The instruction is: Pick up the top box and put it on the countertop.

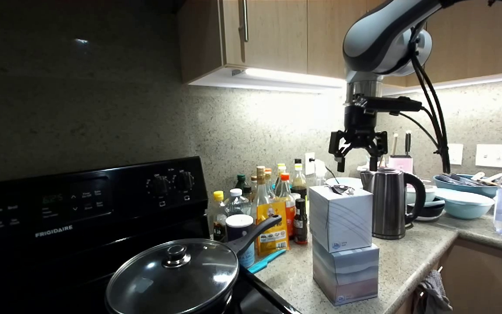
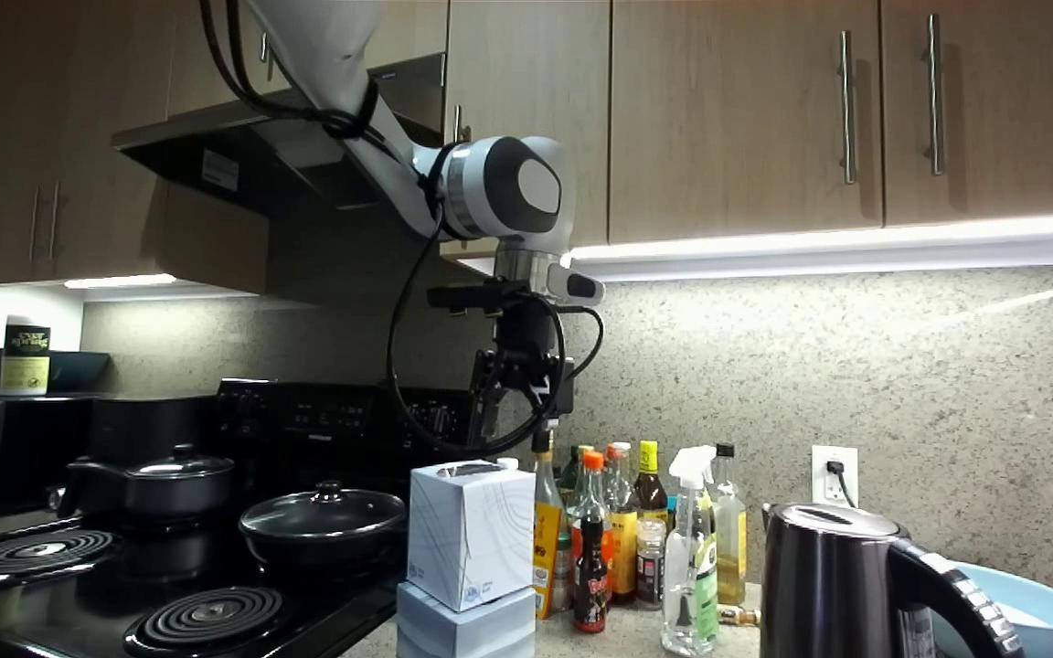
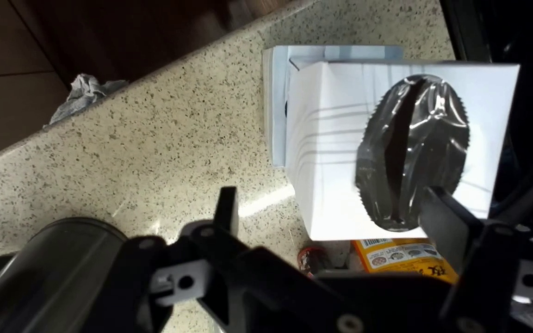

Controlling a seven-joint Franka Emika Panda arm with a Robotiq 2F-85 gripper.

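Hovering with its jaws set apart, the gripper [image 1: 357,164] stands clear of the top box [image 1: 340,218] below it. The top box: a whitish to pale grey cuboid, its sides bearing fine curved grey lines and a small blue emblem; its upper face, in the wrist view, showing an oval of glossy film [image 3: 417,152] with serrated rim and dark lengthwise slit. Further below the tool, a similar carton [image 1: 347,277] on the countertop [image 1: 403,257] bears it, slightly askew
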